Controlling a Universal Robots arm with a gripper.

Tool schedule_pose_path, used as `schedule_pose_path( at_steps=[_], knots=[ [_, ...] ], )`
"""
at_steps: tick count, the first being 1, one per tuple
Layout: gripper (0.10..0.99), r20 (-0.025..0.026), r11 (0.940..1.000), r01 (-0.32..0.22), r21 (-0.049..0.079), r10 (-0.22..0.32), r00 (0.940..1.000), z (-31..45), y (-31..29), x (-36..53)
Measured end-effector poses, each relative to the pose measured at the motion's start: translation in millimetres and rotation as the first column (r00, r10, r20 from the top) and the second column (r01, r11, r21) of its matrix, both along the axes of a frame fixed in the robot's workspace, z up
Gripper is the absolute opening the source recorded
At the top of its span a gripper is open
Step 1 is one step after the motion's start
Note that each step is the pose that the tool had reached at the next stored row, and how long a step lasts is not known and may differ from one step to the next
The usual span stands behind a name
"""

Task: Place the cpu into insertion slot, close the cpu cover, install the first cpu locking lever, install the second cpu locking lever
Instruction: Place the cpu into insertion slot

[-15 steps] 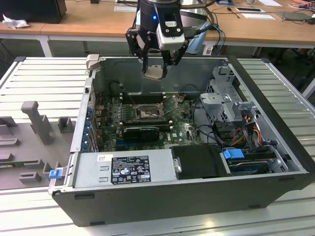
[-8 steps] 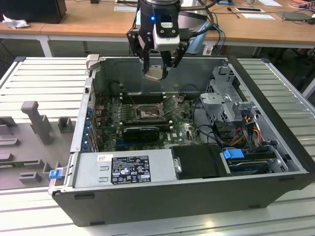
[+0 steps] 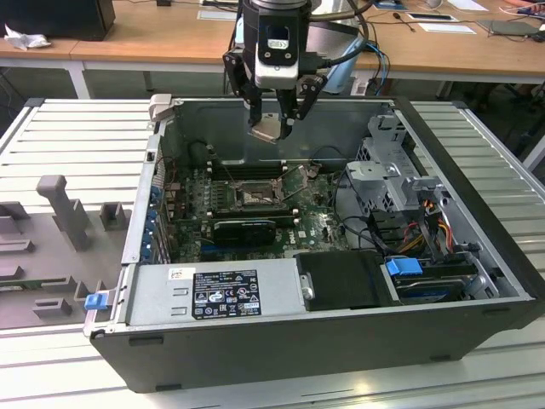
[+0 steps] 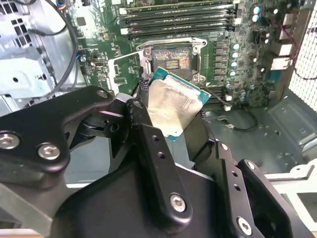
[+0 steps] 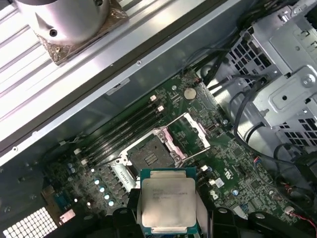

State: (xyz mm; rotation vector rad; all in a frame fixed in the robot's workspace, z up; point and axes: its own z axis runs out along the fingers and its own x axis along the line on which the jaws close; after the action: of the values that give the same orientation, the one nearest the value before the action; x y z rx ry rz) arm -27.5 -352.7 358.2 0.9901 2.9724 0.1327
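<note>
Black fingers (image 4: 148,144) of the end effector (image 3: 274,128) pinch one cpu (image 5: 167,201) by opposite edges, above the open computer case (image 3: 324,349).
Square, with no long side, the chip hangs clear of the motherboard (image 5: 233,163), its silver-grey top turned toward both wrist cameras and tilted in the exterior view. One insertion slot (image 5: 148,157) lies bare below, its contact field exposed, beside the memory slots (image 4: 178,20). Its one cpu cover (image 5: 198,128) stands swung up, open.
</note>
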Motion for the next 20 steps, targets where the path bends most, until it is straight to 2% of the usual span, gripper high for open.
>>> schedule_pose_path(
  at_steps=[5, 11, 15, 16, 20],
  knots=[
    [0.529, 0.0, 0.9987, 0.051, 0.0, -0.051, 0.9987, -0.5, 0.0, -0.8],
    [0.529, 0.0, 0.9923, 0.124, 0.0, -0.124, 0.9923, -1.1, 0.0, -1.5],
    [0.529, 0.0, 0.9821, 0.189, 0.0, -0.189, 0.9821, -1.5, 0.0, -1.5],
    [0.529, 0.0, 0.9765, 0.215, 0.0, -0.215, 0.9765, -1.7, 0.0, -1.5],
    [0.529, 0.0, 0.9634, 0.268, 0.0, -0.268, 0.9634, -2.0, 0.0, -1.5]
  ],
)
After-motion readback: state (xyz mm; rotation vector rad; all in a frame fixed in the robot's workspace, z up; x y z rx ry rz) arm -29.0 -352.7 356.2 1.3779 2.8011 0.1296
